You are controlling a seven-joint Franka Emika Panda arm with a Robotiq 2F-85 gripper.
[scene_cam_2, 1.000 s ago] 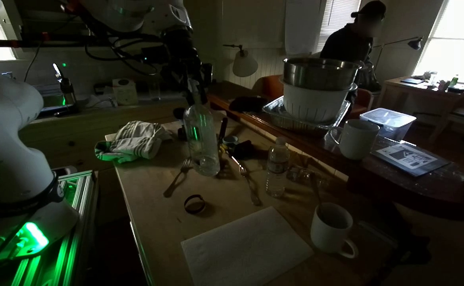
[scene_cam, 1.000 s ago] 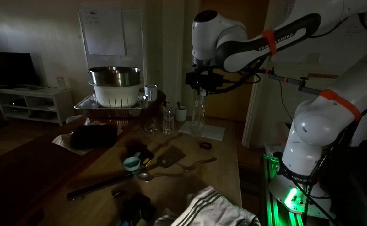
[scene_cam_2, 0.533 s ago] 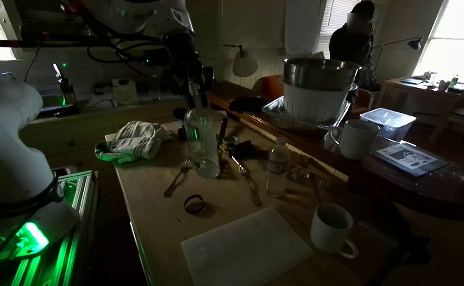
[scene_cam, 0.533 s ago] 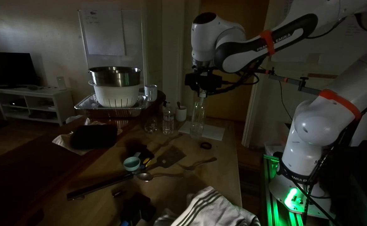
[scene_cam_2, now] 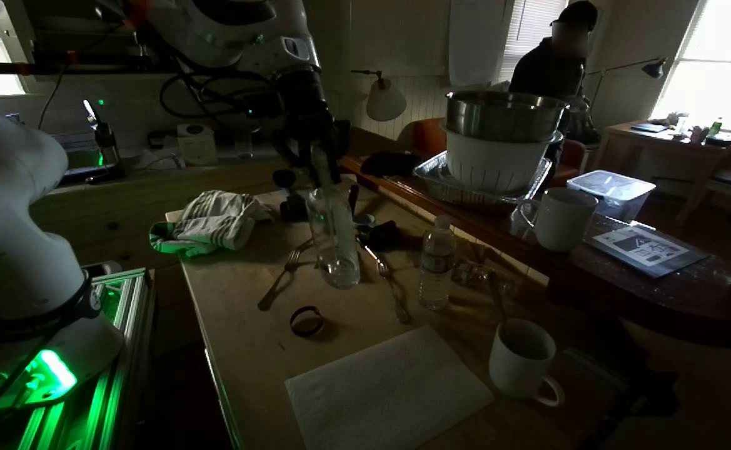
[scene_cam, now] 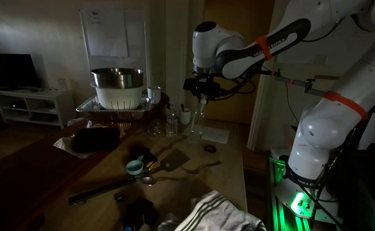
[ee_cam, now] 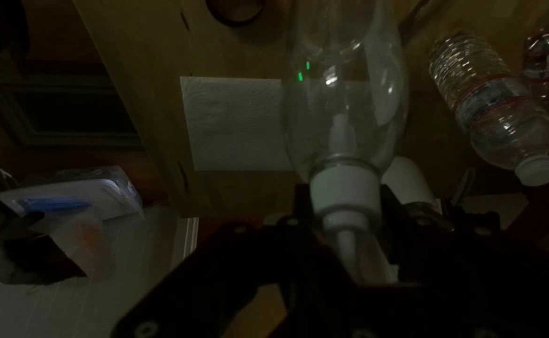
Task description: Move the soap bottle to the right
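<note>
The soap bottle is tall and clear with a white pump collar. It shows in both exterior views (scene_cam: 196, 126) (scene_cam_2: 335, 244) and in the wrist view (ee_cam: 344, 98). My gripper (ee_cam: 346, 199) has its two dark fingers on either side of the white collar and is shut on it. In the exterior views the gripper (scene_cam: 203, 98) (scene_cam_2: 322, 167) is above the bottle, around its neck. The bottle leans slightly, its base close to the wooden table (scene_cam_2: 246, 350). I cannot tell whether the base touches. The pump nozzle is mostly hidden between the fingers.
A water bottle (scene_cam_2: 437, 269) stands close beside the soap bottle. A white mug (scene_cam_2: 521, 362), a paper napkin (scene_cam_2: 390, 390), a dark ring (scene_cam_2: 306, 321) and forks (scene_cam_2: 281, 278) (scene_cam_2: 393, 290) lie around. A striped towel (scene_cam: 219, 213), spoon (scene_cam: 150, 180) and spatula (scene_cam: 173, 160) are on the table.
The arm has carried the soap bottle leftward and slightly down in an exterior view, rightward and nearer the camera in another. The bottle leans more. The gripper has stayed shut on it.
</note>
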